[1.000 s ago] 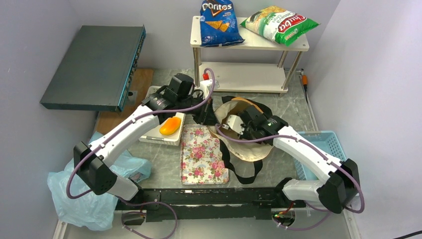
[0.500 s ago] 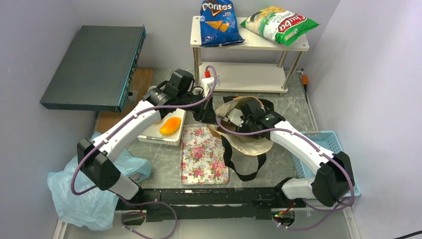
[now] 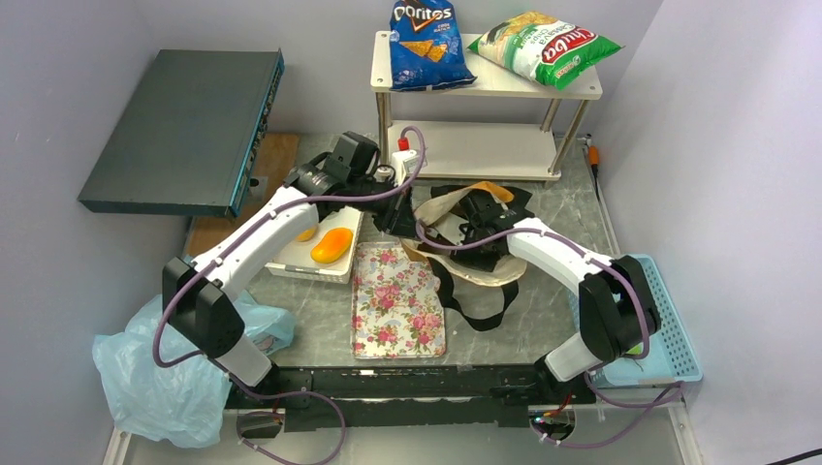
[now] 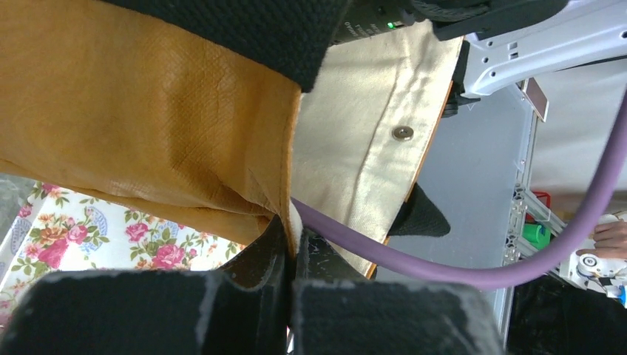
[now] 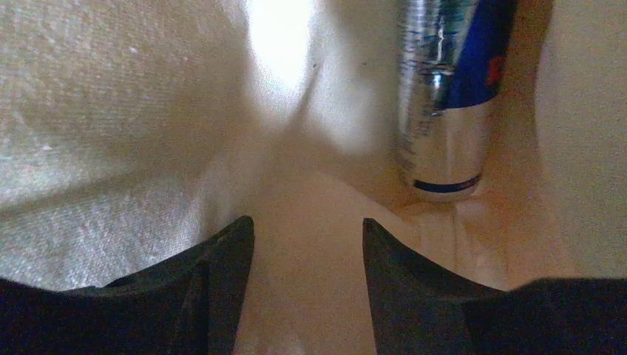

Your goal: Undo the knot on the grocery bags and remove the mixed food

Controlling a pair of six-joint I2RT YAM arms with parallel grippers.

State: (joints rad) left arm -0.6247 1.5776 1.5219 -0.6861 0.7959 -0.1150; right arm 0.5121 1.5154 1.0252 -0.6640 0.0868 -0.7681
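Two claws share the job. Our left claw [image 4: 290, 268] pinches the rim of the orange-tan tote [image 4: 148, 126], holding the mouth up. Our right claw [image 5: 307, 248] sits inside, spread and empty. Ahead of it, slightly right, the slim silver can [image 5: 442, 111] lies deeper in the tote. We judge unloading is in hand; next we should shift right, straddle the can, then close.

Can [image 5: 442, 111] top cropped; tote [image 3: 482, 278] hides right claw [image 5: 307, 237].
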